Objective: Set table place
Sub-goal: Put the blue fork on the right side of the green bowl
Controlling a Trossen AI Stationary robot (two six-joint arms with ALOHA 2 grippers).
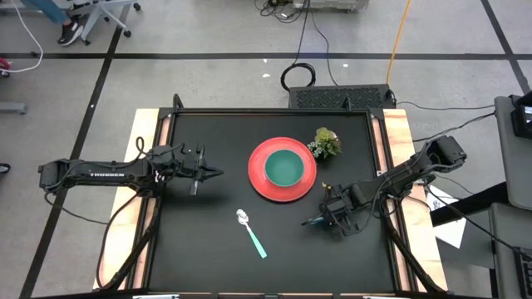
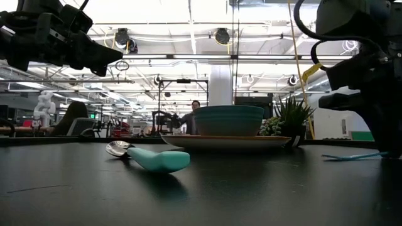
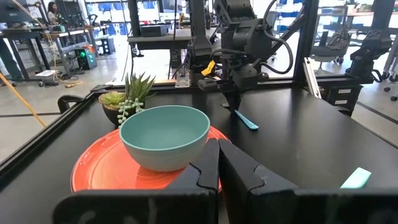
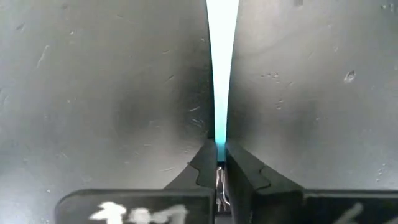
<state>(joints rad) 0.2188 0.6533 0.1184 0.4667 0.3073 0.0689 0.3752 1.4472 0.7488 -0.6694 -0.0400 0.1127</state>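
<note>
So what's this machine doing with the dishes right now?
It's laying a place setting. The right gripper is down at the table, shut on a thin teal utensil lying right of the red plate. A teal bowl sits on that plate, a small plant beside it. A teal-handled spoon lies nearer the front. The left gripper hovers shut, empty.
</note>
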